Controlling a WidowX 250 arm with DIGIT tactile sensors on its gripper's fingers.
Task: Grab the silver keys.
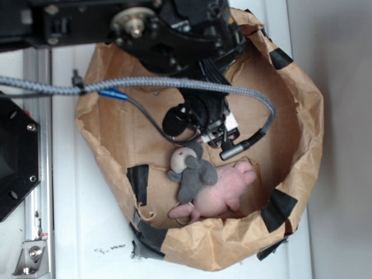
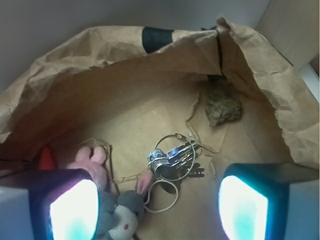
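Observation:
The silver keys [image 2: 175, 157] lie on the brown paper floor of the bag, a shiny bunch on a thin round ring. In the wrist view my gripper [image 2: 159, 210] is open above them. Its two lit pads [image 2: 75, 210] stand far apart, and the keys are ahead of the gap, slightly toward the right pad. Nothing is between the fingers. In the exterior view the gripper [image 1: 218, 135] hangs inside the bag and hides the keys.
A grey-and-white plush mouse [image 2: 125, 215] with a whitish loop [image 2: 162, 196] lies next to the keys, against a pink plush [image 2: 92, 162]. A dark rough lump [image 2: 223, 109] sits farther back. The crumpled paper bag walls [image 2: 260, 65] rise all around.

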